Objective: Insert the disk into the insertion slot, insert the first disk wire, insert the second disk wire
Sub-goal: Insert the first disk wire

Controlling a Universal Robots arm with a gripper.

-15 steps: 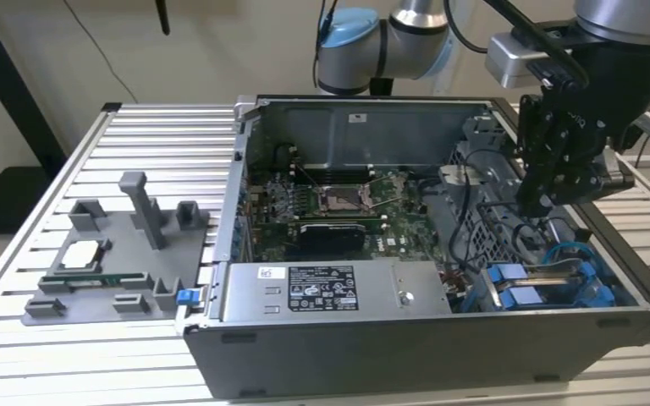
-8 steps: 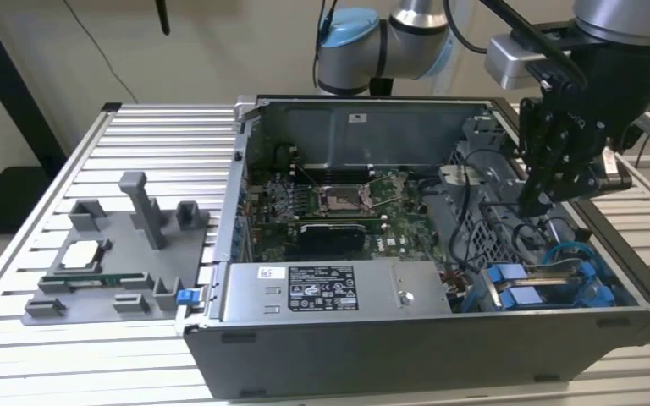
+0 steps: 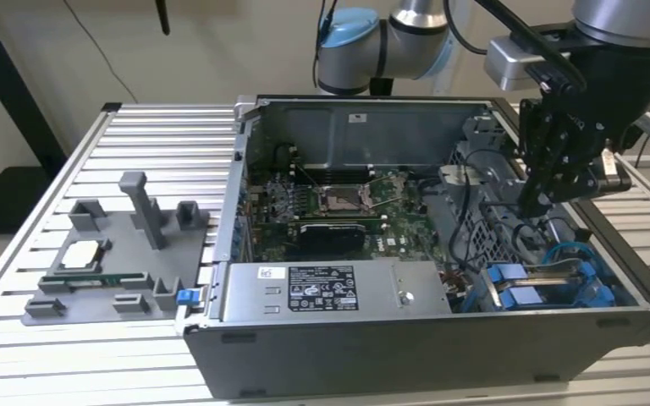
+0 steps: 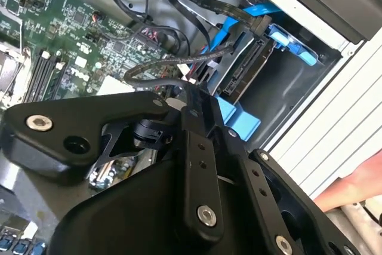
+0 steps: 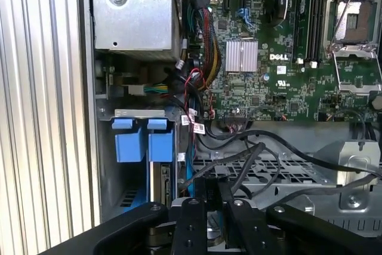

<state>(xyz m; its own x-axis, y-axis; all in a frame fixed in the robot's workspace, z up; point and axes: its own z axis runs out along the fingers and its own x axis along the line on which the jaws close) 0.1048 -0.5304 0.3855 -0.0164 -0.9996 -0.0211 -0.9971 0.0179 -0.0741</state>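
Exterior view, gripper: my gripper [image 3: 537,196] is hanging inside the open computer case [image 3: 415,342], at middle height on the exterior view's right.
Exterior view, slot: the insertion slot [image 3: 528,292] is lying just below the gripper, low on the exterior view's right, and is showing its blue rails.
Exterior view, writing: the grey power-supply box [image 3: 325,289] is carrying a printed label, white and black. I am not reading it out.
Second wrist view, disk: the disk [image 4: 246,64] is sitting inside the slot in its blue frame, and its connector edge is facing the gripper.
Second wrist view, wires: a flat wire [image 4: 209,1] is reaching the disk's edge and, I am judging, is plugged there. A round black wire [image 4: 161,67] is running into the gripper.
First wrist view, tool state: the gripper is looking nearly closed, with the end of the black wire pinched between its fingers [image 5: 194,225].
First wrist view, disk: the disk is standing under the two blue tabs, just beside the gripper.
First wrist view, writing: the motherboard [image 5: 262,88] is bearing a white printed mark, and small white tags [image 5: 197,126] are hanging on the wire bundle. I am leaving this print unread too.
Handling, disk: I am judging it to be stiff, rather heavy and sensitive to shock, so it is best held by the blue frame.
Handling, wire: I am judging it to be light and springy, with a fragile plug. I am thinking the hard plug body is the right place to hold it, not the soft wire.
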